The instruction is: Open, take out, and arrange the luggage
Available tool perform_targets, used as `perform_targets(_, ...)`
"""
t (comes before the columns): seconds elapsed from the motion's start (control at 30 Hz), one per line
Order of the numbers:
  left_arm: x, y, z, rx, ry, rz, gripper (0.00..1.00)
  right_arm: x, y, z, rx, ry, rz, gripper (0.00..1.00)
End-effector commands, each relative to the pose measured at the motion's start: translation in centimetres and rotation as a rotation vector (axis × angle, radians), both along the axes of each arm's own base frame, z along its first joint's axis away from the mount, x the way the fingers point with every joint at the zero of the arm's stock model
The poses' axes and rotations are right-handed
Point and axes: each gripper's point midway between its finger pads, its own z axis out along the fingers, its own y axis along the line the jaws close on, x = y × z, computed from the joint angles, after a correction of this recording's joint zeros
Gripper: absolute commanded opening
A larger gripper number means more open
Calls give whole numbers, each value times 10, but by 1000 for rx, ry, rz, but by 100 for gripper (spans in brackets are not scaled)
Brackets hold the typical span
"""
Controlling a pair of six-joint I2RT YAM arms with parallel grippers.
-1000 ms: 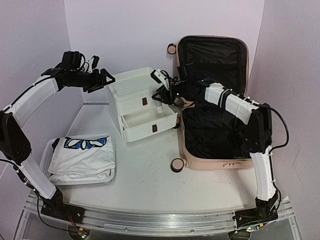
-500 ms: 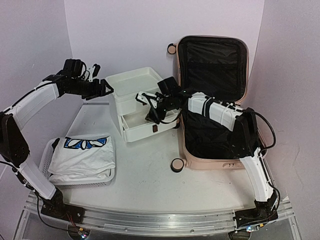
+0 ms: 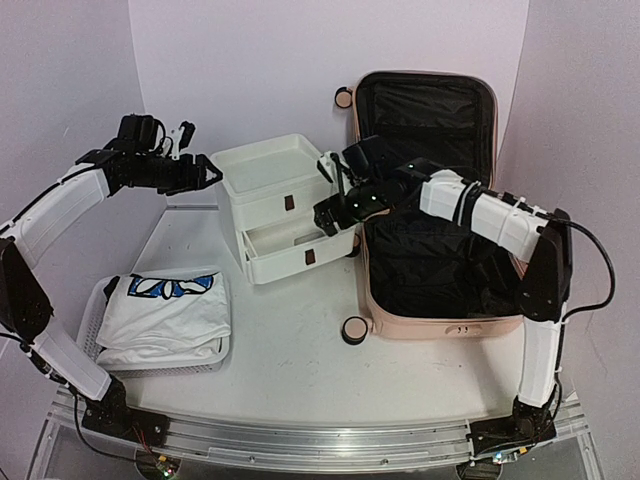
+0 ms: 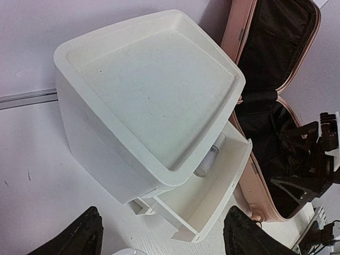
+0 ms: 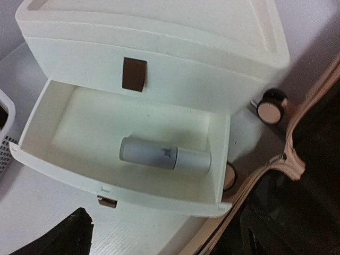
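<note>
The luggage [image 3: 430, 322], a pale pink hard-shell suitcase, lies open at the right with its lid upright against the back wall and its black lining showing. In the wrist views I see its pink edge [image 5: 268, 175] and its open lid [image 4: 276, 58]. My right gripper [image 3: 328, 190] hovers open over the pulled-out bottom drawer [image 5: 127, 154], nothing between its fingers. A white-and-grey tube [image 5: 164, 154] lies loose in that drawer. My left gripper [image 3: 200, 152] is open in the air, left of the drawer unit and apart from it.
The white drawer unit [image 3: 262, 168] stands between the arms, just left of the suitcase. A white mesh basket [image 3: 95, 300] with a folded white shirt [image 3: 170, 310] sits front left. A suitcase wheel [image 3: 352, 330] sticks out onto the table.
My right gripper carried the tube down to the open drawer, opened and let it go there, then drew back up and right. The left arm shifted slightly left.
</note>
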Motion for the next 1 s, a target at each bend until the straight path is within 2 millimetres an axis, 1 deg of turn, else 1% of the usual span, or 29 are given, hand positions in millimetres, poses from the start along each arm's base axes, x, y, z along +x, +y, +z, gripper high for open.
perform_targets(0.0, 1, 2, 17, -12, -68, -1, 79, -38, -16, -8, 214, 257, -189, 98)
perform_targets(0.07, 2, 0, 14, -21, -55, -6, 78, -54, -17, -18, 227, 322, -163, 98)
perform_targets(0.13, 2, -2, 12, -35, -41, -15, 78, -64, -15, -24, 242, 360, -131, 98)
perform_targets(0.23, 2, -6, 9, -56, -25, -29, 78, -65, -11, -40, 248, 389, -137, 98)
perform_targets(0.3, 2, -6, 10, -62, -25, -30, 78, -65, -3, -50, 256, 412, -121, 98)
perform_targets(0.43, 0, -5, 13, -58, -35, -24, 78, -54, 9, -69, 274, 419, -128, 98)
perform_targets(0.5, -1, -4, 16, -62, -43, -25, 78, -45, 17, -77, 274, 413, -134, 98)
perform_targets(0.53, -2, -5, 18, -66, -45, -28, 78, -39, 22, -77, 282, 408, -137, 98)
perform_targets(0.57, -3, -4, 18, -66, -47, -28, 78, -35, 26, -82, 281, 411, -141, 98)
perform_targets(0.67, -2, -2, 18, -58, -52, -19, 78, -22, 32, -93, 279, 395, -172, 98)
perform_targets(0.8, -4, -4, 20, -69, -53, -27, 78, -5, 43, -90, 323, 325, -179, 98)
perform_targets(0.97, -2, 0, 20, -83, -44, -19, 77, 18, 51, -81, 378, 202, -242, 98)
